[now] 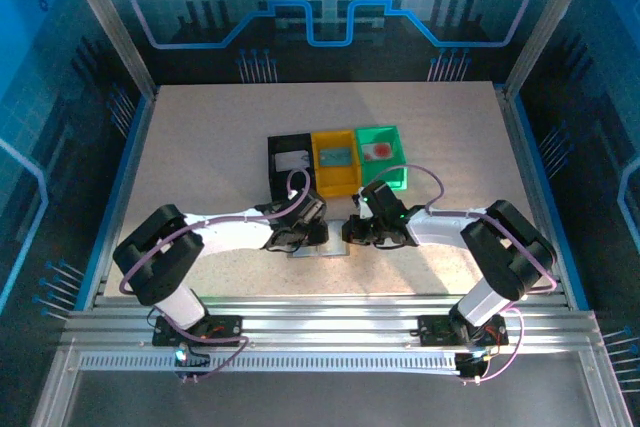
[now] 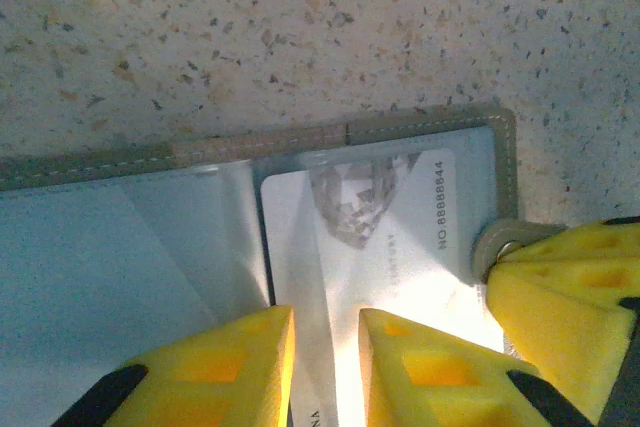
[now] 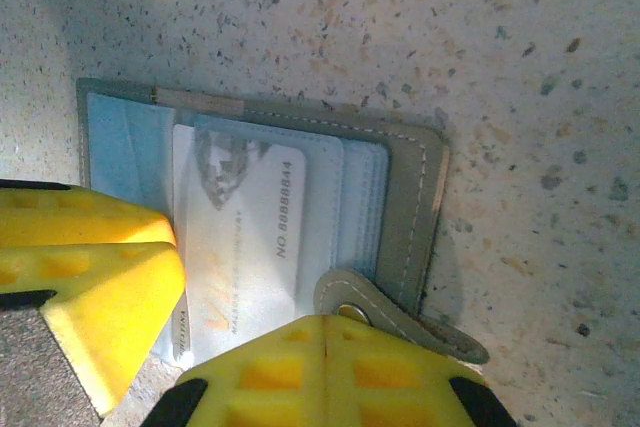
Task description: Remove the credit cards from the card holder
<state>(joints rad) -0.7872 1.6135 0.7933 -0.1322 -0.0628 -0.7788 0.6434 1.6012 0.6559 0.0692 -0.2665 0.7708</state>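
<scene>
Card holder (image 1: 322, 249) lying open and flat on speckled table (image 1: 200, 167), between both grippers. Grey stitched rim, pale blue-grey pockets, rounded tab clasp (image 3: 400, 322) at one edge. Whitish credit card (image 3: 245, 232) tucked in clear pocket of card holder, number printed along one side, grey crest at top. Left gripper (image 2: 325, 342): fingers slightly apart, tips over credit card. Right gripper (image 3: 327, 352): fingers together, tips on tab clasp. From above: black bin (image 1: 290, 162), yellow bin (image 1: 335, 157), green bin (image 1: 380, 150) in row just beyond card holder. Wrist views add stitching and card print.
</scene>
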